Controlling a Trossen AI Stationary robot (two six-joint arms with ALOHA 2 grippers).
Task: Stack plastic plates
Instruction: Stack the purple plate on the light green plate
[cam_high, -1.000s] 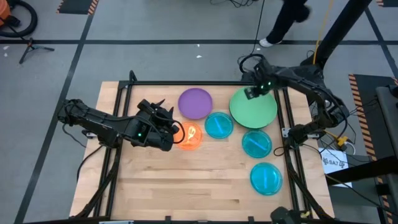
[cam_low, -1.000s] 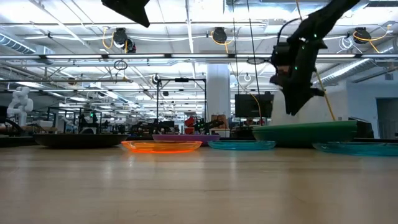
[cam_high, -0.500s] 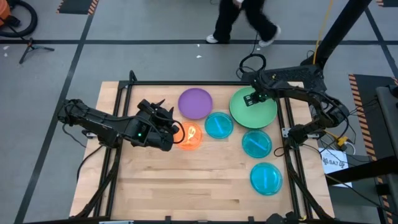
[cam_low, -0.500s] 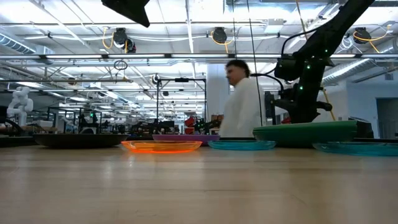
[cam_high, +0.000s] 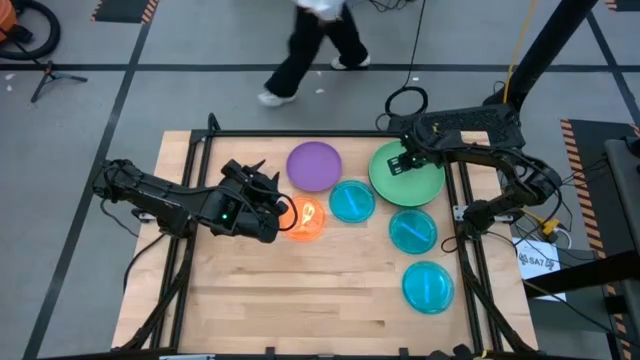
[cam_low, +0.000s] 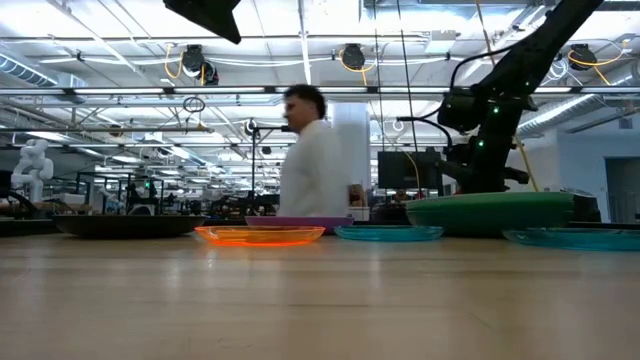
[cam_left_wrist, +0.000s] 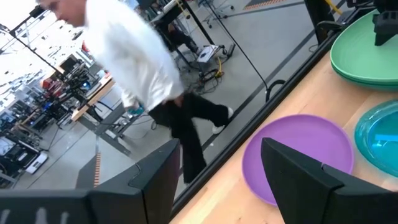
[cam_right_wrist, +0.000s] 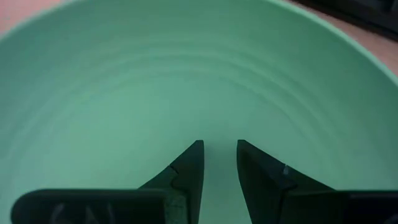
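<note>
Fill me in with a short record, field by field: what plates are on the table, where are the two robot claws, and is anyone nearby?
green plates: mint green plate on top of a darker green one, far right of the table
purple plate: at the far edge
blue plates: three
orange plate: just ahead of the left gripper
left gripper: open, empty
right gripper: low over the mint green plate, fingers slightly apart, holding nothing
person: walking past behind the table

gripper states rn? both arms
Left gripper: open, empty, beside the orange plate.
Right gripper: fingers slightly apart, empty, over the green plate.
</note>
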